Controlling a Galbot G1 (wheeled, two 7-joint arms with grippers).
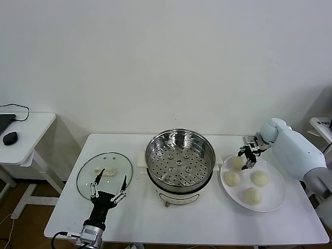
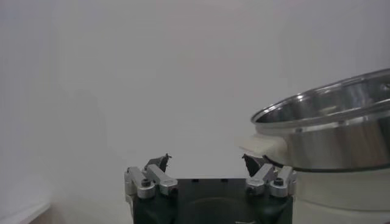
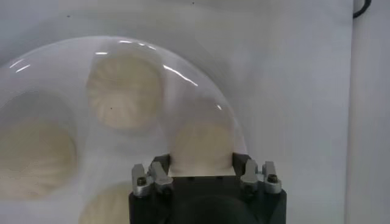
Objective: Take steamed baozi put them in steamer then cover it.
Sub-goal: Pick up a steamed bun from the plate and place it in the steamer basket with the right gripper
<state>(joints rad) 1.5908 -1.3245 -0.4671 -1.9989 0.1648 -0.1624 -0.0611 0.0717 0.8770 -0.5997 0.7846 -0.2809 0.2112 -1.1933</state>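
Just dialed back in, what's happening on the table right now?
The right gripper is down at the flat white plate, its fingers straddling the rear-left of four cream-white round baozi, not lifted yet. The shiny steel steamer pot sits empty in the middle. The clear glass lid lies flat on the white table to its left, with the open left gripper hovering at its near edge.

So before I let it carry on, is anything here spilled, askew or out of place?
Nothing stands out. The steamer sits upright and empty, the cover lies flat on the table beside it, and four baozi sit on the white plate. The right claw is around one baozi; the left claw, open, hovers by the cover.
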